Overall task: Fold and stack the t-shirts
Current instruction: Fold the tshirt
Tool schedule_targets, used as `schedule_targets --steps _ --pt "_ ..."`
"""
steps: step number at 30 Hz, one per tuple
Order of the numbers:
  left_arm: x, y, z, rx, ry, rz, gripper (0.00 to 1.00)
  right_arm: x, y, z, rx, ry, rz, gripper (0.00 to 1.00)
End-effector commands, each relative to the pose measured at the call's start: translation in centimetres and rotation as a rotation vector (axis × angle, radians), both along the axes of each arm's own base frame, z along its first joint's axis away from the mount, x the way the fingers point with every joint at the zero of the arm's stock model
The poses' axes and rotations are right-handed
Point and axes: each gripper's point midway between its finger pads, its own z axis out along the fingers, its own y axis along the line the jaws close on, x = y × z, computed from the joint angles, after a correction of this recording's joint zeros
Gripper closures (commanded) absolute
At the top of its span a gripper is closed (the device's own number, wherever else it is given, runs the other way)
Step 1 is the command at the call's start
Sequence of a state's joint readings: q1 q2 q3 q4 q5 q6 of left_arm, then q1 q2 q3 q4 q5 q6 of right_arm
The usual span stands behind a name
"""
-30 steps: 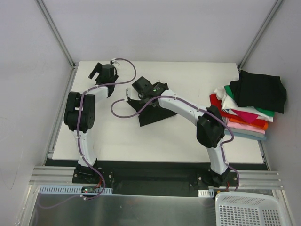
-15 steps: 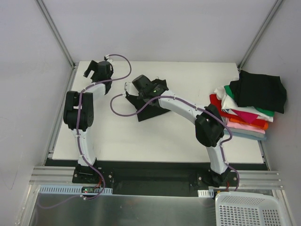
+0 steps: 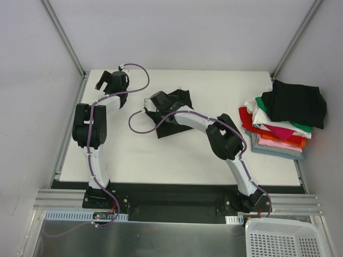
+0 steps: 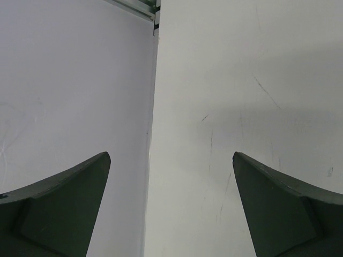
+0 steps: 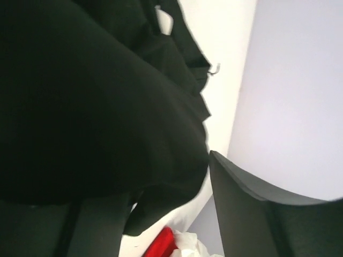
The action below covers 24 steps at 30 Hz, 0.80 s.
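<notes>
**Black tee bunched at the right tool, well away from the stack**

We see bare counter (image 3: 161, 160) ahead of the left tool (image 4: 171, 160), which stands wide apart and holds nothing. The stack of folded t-shirts (image 3: 278, 136) sits well off to the side of the right tool (image 3: 157, 103), out past that arm's elbow. The black t-shirt (image 3: 182, 98) lies crumpled beneath and around that tool. In the wrist view cloth drapes over one side of the tool and fills its gap. We judge it letting go of a bunch of cloth, though the release itself is hidden.

The risks follow from that release. A bunch, not a single edge, means pulling away may drag several layers and spoil a flat spread. Draped cloth may also snag on release. The stack looks uneven, so a careless placing could tip it.

The right arm reaches long and low across the counter. The left arm is folded upright, with the wall (image 4: 75, 80) just beside its tool.
</notes>
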State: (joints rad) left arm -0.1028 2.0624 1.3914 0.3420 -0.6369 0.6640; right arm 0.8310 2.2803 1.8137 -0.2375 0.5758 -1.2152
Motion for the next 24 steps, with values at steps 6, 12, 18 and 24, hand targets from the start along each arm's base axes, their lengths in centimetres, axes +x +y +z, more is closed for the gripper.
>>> schedule_targets --steps 6,12,18,24 --pt "-0.8 0.4 0.6 -0.022 -0.020 0.017 0.01 3.1 -0.5 8.2 0.073 -0.251 -0.077 0.20" --pt "-0.9 0.4 0.6 -0.022 -0.019 0.018 0.01 4.0 -1.2 10.6 0.048 -0.341 -0.101 0.16" --pt "-1.1 0.4 0.7 -0.023 -0.021 0.020 0.01 4.5 -1.9 12.8 0.017 -0.410 -0.117 0.14" --pt "-1.3 0.4 1.2 -0.022 -0.027 0.019 0.01 5.0 -2.5 13.9 -0.034 -0.505 -0.121 0.14"
